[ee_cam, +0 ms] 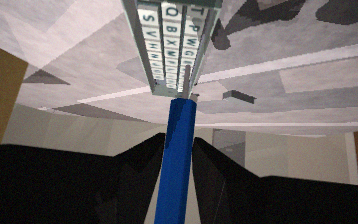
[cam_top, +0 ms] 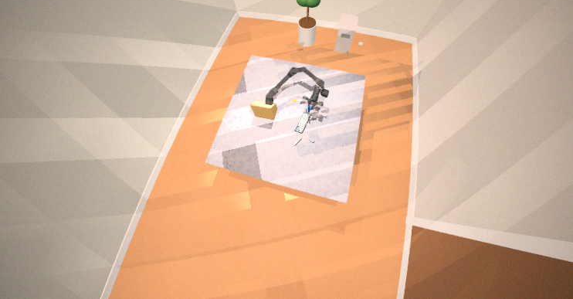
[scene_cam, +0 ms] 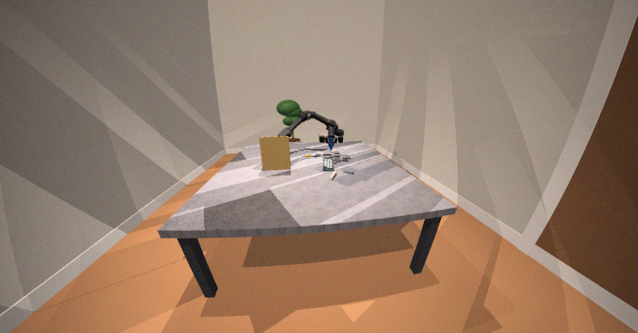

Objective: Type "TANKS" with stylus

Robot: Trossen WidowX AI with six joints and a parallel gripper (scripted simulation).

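In the wrist view the gripper point(cam_top: 315, 101) point(scene_cam: 331, 138) point(ee_cam: 179, 141) is clamping the blue stylus point(cam_top: 309, 107) point(scene_cam: 331, 143) point(ee_cam: 177, 157) between its fingers, the thin grey tip pointing up the frame. The keyboard point(cam_top: 301, 123) point(scene_cam: 328, 164) point(ee_cam: 172, 50) is lying on the desk point(cam_top: 280, 164) point(scene_cam: 312, 206) point(ee_cam: 326, 70), right of the middle in the top view and running down from the top centre in the wrist view. The tip is overlapping the row with P, W and G there; whether it is touching a key, the pictures are not settling.

The arm is probably lining up for a letter of TANKS; which one is unclear. The layout is not the usual one, so the robot does well to pick each key by its printed letter. A T is showing at the top edge of the wrist view, S at the upper left. It should be centring the tip over one cap, pressing straight down firmly, then lifting clear before travelling sideways. A slanting push could be catching a neighbouring key or twisting the stylus in the grip.
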